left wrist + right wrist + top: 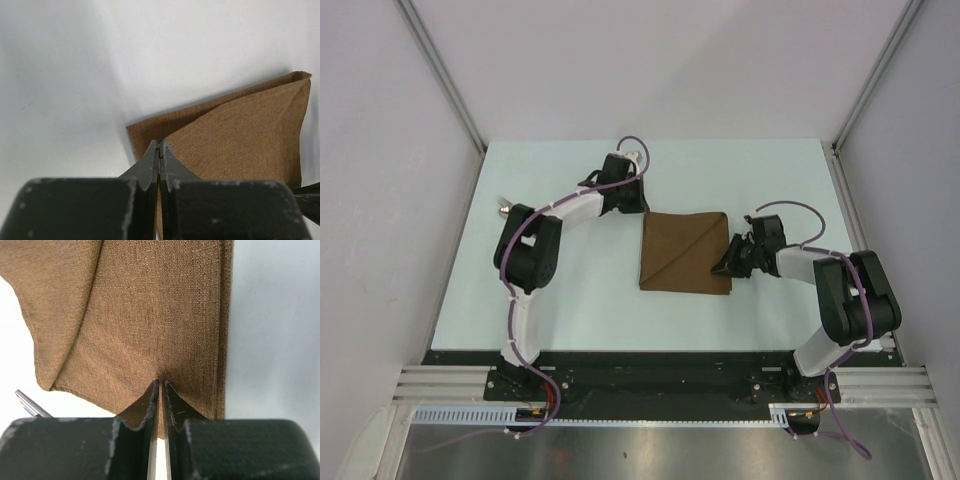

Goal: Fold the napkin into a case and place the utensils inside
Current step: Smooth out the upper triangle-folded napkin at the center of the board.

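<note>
White table (570,300); wrist-view jaws on napkin (150,315)

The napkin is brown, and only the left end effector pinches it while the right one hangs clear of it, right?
Not quite: the right end effector is also shut on the napkin, pressing on top in from its edge, as the right wrist view shows. The napkin is brown, and the left end effector pinches it.

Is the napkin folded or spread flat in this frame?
Folded. From above, the napkin shows a diagonal flap edge across its square, and the left wrist view shows one layer lying over another.
</note>
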`<state>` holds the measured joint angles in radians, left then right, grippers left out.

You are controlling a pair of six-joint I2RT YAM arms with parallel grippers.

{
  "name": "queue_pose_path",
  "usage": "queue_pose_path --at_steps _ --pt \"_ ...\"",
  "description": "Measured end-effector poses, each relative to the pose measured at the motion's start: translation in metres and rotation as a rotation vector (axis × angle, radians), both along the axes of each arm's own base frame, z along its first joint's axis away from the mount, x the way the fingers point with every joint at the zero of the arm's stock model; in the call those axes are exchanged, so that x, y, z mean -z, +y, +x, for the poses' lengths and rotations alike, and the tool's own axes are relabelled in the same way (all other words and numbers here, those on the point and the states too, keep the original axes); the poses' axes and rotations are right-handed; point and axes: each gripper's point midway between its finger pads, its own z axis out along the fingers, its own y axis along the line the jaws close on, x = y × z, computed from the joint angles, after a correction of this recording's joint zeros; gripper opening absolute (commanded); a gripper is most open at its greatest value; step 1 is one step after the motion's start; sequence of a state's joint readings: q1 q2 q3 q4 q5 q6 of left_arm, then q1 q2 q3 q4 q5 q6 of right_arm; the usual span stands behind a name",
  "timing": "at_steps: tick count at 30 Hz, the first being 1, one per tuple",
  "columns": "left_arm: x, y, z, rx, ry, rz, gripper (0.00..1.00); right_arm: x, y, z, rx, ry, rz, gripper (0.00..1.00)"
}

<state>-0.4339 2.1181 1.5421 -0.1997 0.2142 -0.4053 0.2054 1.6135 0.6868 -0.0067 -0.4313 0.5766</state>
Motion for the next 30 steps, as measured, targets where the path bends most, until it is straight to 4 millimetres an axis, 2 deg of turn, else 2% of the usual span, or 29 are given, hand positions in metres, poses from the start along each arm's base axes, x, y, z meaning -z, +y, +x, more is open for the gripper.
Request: queue_pose_path --at_steps 3,6,7,8,11,12,15,17,18,20,21,23,26,30 --pt "0.001 -0.002 0.002 -0.002 0.009 -0.008 0.02 -0.001 0.001 0.0 -0.002 -0.001 0.003 0.16" --pt "0.007 0.0 0.0 -0.012 0.029 0.006 0.11 -0.003 0.001 0.003 -0.001 -0.005 0.001 0.18" --pt "0.008 0.002 -0.001 -0.017 0.039 0.015 0.24 -0.004 0.001 0.005 0.0 -0.008 -0.002 0.18" --pt "0.01 0.005 -0.001 -0.028 0.044 0.029 0.31 -0.006 0.001 0.007 0.0 -0.008 -0.005 0.18" --pt "0.009 0.015 0.001 -0.073 0.051 0.08 0.49 -0.017 -0.001 0.022 0.01 -0.032 -0.003 0.2" --pt "0.007 0.02 0.002 -0.095 0.049 0.1 0.69 -0.022 -0.002 0.029 0.017 -0.047 -0.001 0.22" --pt "-0.005 0.035 0.002 -0.155 0.037 0.151 0.72 -0.04 -0.009 0.054 0.042 -0.09 0.008 0.25" --pt "-0.022 0.043 -0.002 -0.186 0.017 0.162 0.65 -0.051 -0.013 0.075 0.057 -0.124 0.014 0.26" --pt "-0.031 0.047 -0.007 -0.192 0.006 0.161 0.52 -0.055 -0.015 0.084 0.061 -0.139 0.016 0.26" --pt "-0.052 0.05 -0.027 -0.175 -0.02 0.117 0.37 -0.059 -0.018 0.099 0.065 -0.154 0.022 0.25" --pt "-0.06 0.049 -0.039 -0.151 -0.026 0.079 0.24 -0.06 -0.02 0.105 0.066 -0.158 0.028 0.25" --pt "-0.071 0.044 -0.066 -0.094 -0.026 -0.002 0.11 -0.057 -0.02 0.116 0.064 -0.156 0.042 0.22" --pt "-0.067 0.028 -0.096 0.0 -0.009 -0.095 0.0 -0.048 -0.019 0.125 0.054 -0.139 0.063 0.18" --pt "-0.042 0.008 -0.126 0.094 0.061 -0.14 0.0 -0.039 -0.013 0.132 0.031 -0.12 0.092 0.14"
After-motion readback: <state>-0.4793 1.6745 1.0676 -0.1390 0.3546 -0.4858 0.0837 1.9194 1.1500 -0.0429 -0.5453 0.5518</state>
